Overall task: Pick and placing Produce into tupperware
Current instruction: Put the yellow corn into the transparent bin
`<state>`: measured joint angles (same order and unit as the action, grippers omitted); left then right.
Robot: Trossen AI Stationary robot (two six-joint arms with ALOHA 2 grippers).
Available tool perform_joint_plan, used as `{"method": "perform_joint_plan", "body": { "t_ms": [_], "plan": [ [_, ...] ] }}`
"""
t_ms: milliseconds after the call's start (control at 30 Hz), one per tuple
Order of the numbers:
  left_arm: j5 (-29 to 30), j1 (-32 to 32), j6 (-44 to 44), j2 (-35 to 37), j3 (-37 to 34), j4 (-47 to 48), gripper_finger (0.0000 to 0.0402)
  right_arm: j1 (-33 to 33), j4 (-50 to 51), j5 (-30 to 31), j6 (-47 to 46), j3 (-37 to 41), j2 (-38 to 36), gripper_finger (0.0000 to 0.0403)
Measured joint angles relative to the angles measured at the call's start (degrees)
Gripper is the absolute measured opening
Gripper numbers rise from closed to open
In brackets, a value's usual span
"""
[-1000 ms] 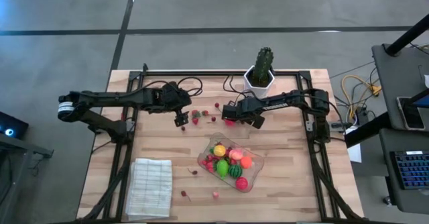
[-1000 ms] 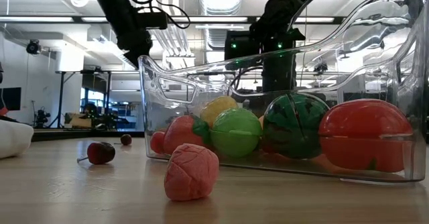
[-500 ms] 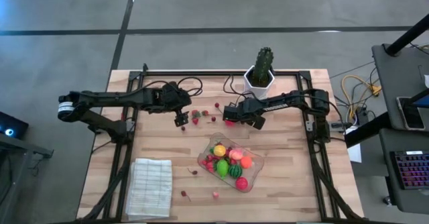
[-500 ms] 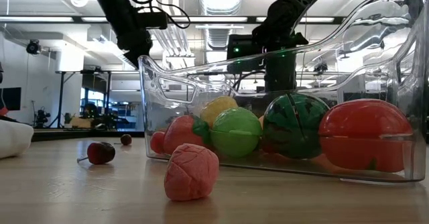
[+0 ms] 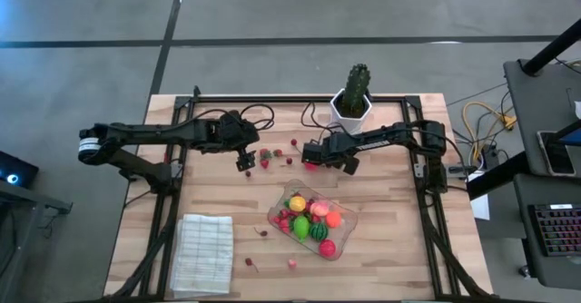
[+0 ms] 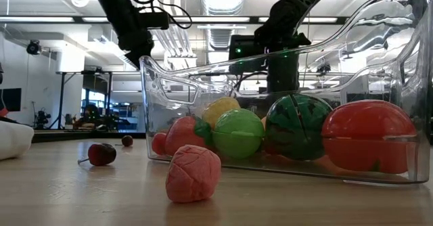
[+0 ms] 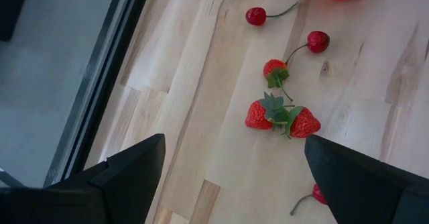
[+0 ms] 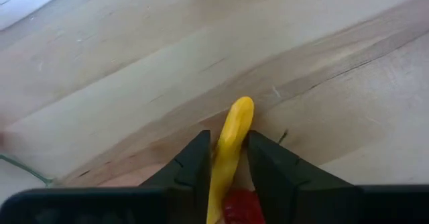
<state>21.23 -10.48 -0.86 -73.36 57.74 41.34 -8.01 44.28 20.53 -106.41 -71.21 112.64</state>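
A white ribbed cloth (image 5: 202, 252) lies at the tabletop's (image 5: 390, 249) near left corner. Toward the far edge, left of centre, the left gripper (image 5: 245, 163) hangs with fingers spread wide, gripping nothing, over strawberries (image 7: 281, 119) and cherries (image 7: 317, 41). Right of it, the right gripper (image 5: 311, 161) is closing on a slim yellow piece (image 8: 230, 142), in front of a potted cactus (image 5: 354, 94). The tupperware (image 5: 343, 241), holding mixed produce (image 5: 310, 219), sits near the front edge, right of centre.
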Motion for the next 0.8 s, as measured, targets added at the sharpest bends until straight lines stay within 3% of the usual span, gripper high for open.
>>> {"method": "perform_joint_plan", "body": {
  "t_ms": [233, 800],
  "plan": [
    [0.0, 0.0, 0.0, 0.0, 0.0, -0.01, 0.0342, -0.01, -0.37, 0.07, 0.27, -1.0, 0.0, 0.0068],
    [0.0, 0.0, 0.44, 0.0, -0.02, -0.17, 0.0342, -0.01, 0.75, 0.45, 3.82, -0.9, 0.0, 0.0071]
  ]
}}
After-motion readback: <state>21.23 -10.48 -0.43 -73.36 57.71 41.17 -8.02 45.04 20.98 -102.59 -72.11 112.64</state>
